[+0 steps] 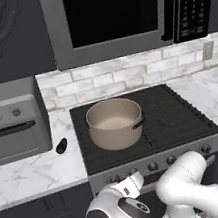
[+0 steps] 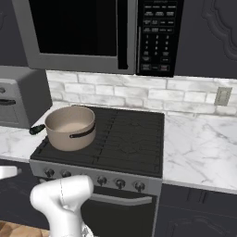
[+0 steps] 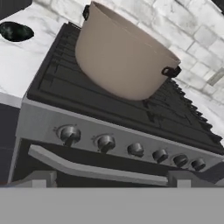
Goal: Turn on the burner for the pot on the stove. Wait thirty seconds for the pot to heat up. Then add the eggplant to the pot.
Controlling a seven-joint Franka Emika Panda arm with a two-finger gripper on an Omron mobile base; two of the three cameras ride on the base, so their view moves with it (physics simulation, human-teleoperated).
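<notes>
The tan pot (image 1: pixel 114 122) (image 2: pixel 69 127) (image 3: pixel 122 57) stands on the rear-left part of the stove's black grates (image 1: pixel 183 113) (image 2: pixel 129 139) (image 3: pixel 57 87), its dark handle turned to the right. The eggplant (image 1: pixel 61 145) (image 2: pixel 37 129) (image 3: pixel 16 31) lies on the marble counter just left of the stove. My gripper (image 3: pixel 113 180) hangs low in front of the stove's steel front, facing the row of dark knobs (image 3: pixel 105 142). It is open, with its fingertips (image 3: pixel 43 178) wide apart and nothing between them.
A grey toaster oven (image 1: pixel 13 128) (image 2: pixel 18 99) sits on the counter left of the eggplant. A microwave (image 1: pixel 114 13) (image 2: pixel 92 32) hangs over the cooktop. The oven's bar handle (image 3: pixel 96 168) runs just below the knobs. Marble counter (image 2: pixel 199 143) extends to the right.
</notes>
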